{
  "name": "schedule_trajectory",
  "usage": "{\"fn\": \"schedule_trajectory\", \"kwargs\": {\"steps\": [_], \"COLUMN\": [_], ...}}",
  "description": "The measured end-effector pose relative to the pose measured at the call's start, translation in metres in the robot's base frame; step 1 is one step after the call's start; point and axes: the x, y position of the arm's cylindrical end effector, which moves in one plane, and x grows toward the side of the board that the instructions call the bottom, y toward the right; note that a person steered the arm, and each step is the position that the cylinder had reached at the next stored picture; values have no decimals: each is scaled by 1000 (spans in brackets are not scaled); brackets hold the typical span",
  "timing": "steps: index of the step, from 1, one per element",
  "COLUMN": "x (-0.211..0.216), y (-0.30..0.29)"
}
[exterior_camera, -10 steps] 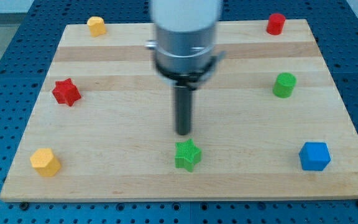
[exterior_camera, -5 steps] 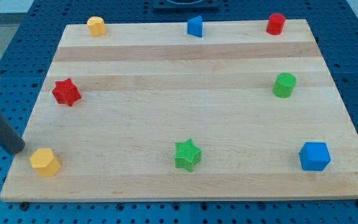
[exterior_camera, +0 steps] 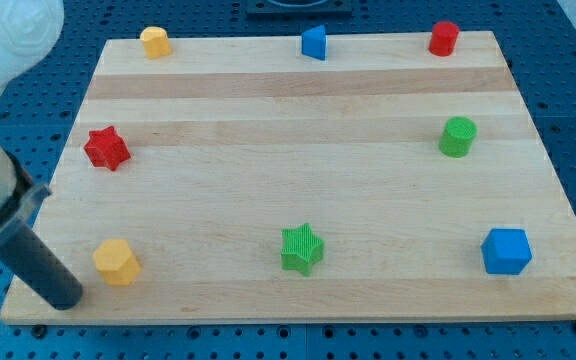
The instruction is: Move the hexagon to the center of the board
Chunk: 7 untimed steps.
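A yellow hexagon block (exterior_camera: 116, 262) lies on the wooden board (exterior_camera: 298, 120) near its bottom left corner. My tip (exterior_camera: 65, 297) is just to the left of it and slightly below, a small gap apart. The dark rod rises from the tip toward the view's upper left. A second yellow block (exterior_camera: 154, 42), also roughly hexagonal, sits at the board's top left.
A red star (exterior_camera: 106, 148) sits at the left. A green star (exterior_camera: 302, 248) sits at bottom middle. A blue cube (exterior_camera: 506, 251) is at bottom right, a green cylinder (exterior_camera: 457, 136) at right, a red cylinder (exterior_camera: 444, 38) at top right, a blue block (exterior_camera: 314, 43) at top middle.
My tip swung from above the green star to the board's left edge, then down and right. The lower yellow hexagon has slid to the right by about a block's width.
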Motion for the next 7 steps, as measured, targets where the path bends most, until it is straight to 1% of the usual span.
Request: {"fn": "schedule_trajectory", "kwargs": {"steps": [1, 2, 3, 4, 5, 6, 7], "x": [-29, -87, -116, -82, -75, -110, -168], "y": [49, 71, 73, 55, 14, 10, 46]}}
